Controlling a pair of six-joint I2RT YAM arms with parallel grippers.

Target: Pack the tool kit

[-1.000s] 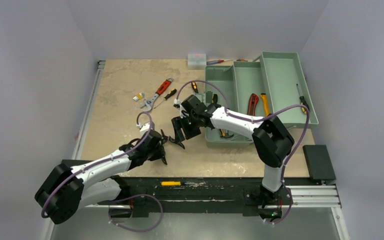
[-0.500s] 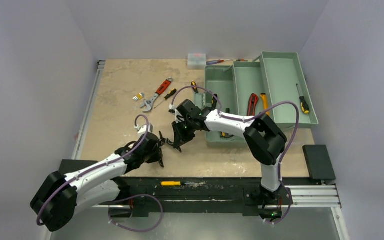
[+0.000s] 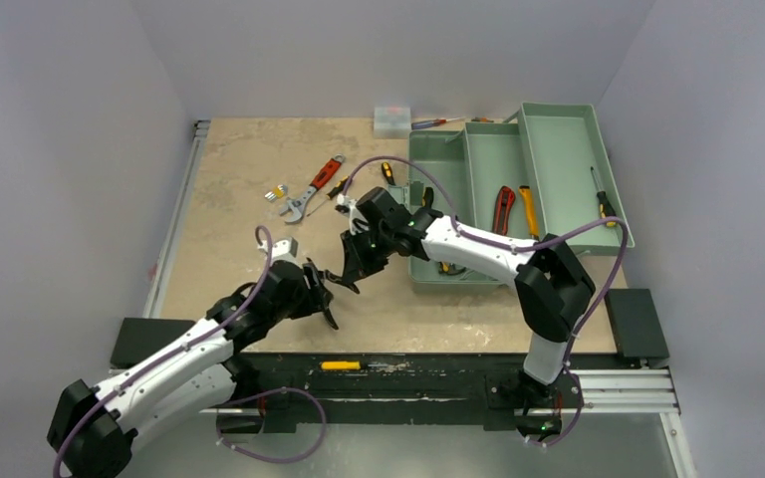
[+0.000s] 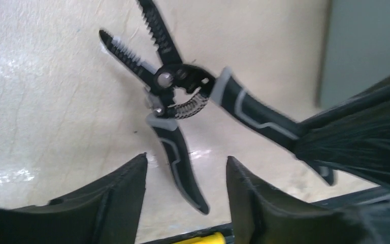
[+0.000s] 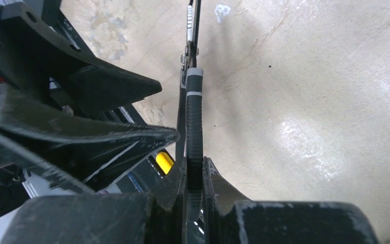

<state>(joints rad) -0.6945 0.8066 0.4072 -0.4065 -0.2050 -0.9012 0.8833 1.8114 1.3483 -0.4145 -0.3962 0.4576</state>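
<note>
Pliers: the black-and-grey pliers (image 4: 183, 96) are held over the table (image 3: 239, 169) near its front edge, left of the toolbox (image 3: 438, 164), with their blades spread apart.
Right claw: the right claw (image 5: 194, 168) is clenched on one pliers handle, which runs straight out between its pads.
Left claw: the left claw (image 4: 185, 165) is released. Its fingers (image 4: 122, 193) stand apart on either side of the other handle, and no contact shows.
Toolbox: it lies open at the right of the table. A red-handled tool (image 3: 503, 207) and a yellow-handled tool (image 3: 528, 209) lie inside, and its near left corner is just right of the right claw.
Edges: the table's front edge is close below both claws.
Open room: there is bare tabletop left of the pliers. A red-handled wrench (image 3: 314, 189) lies farther back, well apart.
</note>
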